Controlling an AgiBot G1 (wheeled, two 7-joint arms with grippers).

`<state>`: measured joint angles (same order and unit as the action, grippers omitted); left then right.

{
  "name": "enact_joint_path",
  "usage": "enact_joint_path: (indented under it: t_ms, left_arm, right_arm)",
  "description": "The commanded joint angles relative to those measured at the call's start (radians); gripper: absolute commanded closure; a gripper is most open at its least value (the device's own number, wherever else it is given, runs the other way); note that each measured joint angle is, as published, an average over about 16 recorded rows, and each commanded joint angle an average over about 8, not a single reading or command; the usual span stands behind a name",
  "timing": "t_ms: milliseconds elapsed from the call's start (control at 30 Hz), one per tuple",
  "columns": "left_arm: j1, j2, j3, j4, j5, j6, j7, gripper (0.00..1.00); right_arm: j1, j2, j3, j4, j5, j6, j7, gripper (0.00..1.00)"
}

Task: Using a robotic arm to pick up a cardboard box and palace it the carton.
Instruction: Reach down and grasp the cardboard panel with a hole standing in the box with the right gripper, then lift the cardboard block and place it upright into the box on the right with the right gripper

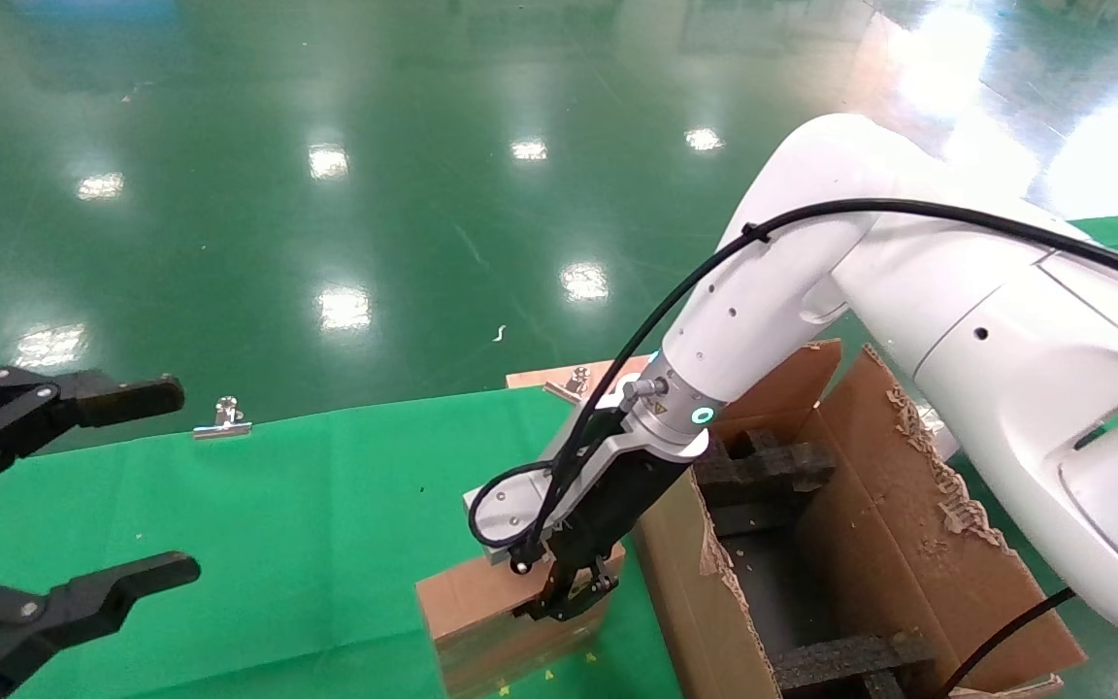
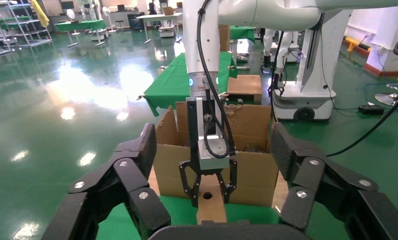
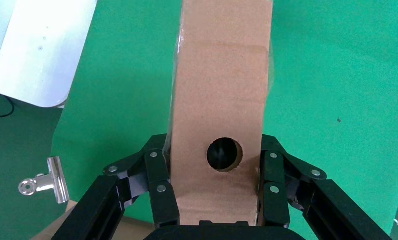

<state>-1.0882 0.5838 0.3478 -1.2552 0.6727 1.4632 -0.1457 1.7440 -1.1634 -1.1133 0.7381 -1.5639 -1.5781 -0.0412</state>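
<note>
Tool (image 3: 214,200) astride cardboard box (image 3: 221,100)

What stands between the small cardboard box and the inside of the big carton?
Only the carton's near wall. The right gripper is closing on the cardboard box, which stands on the green table beside that wall. Black foam inserts fill part of the inside.

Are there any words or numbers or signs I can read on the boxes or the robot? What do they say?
No words or numbers can be read.
Yellow triangle warning sign on the wrist of the robotic arm: too small to read.
Small yellow marks on the green table beside the cardboard box: too blurred to read.
The carton: no print shows.
The right gripper closing on the cardboard box: no label shows.
</note>
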Motion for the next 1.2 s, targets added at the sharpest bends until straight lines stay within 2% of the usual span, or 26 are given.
enact_joint_path:
  t_ms: [33, 333, 700, 1000, 1200]
  left_arm:
    - [0.000, 0.000, 0.000, 0.000, 0.000, 0.000, 0.000, 0.00]
    - [0.000, 0.000, 0.000, 0.000, 0.000, 0.000, 0.000, 0.00]
    - [0.000, 0.000, 0.000, 0.000, 0.000, 0.000, 0.000, 0.00]
    - [0.000, 0.000, 0.000, 0.000, 0.000, 0.000, 0.000, 0.00]
    - [0.000, 0.000, 0.000, 0.000, 0.000, 0.000, 0.000, 0.00]
  right_arm:
    - [0.000, 0.000, 0.000, 0.000, 0.000, -0.001, 0.000, 1.00]
    - [0.031, 0.006, 0.006, -0.007, 0.018, 0.008, 0.000, 1.00]
    - [0.243, 0.023, -0.016, -0.087, 0.090, -0.012, -0.052, 1.00]
    - [0.434, 0.066, -0.121, -0.133, 0.177, -0.022, -0.096, 1.00]
    - [0.489, 0.095, -0.216, -0.142, 0.255, -0.020, -0.101, 1.00]
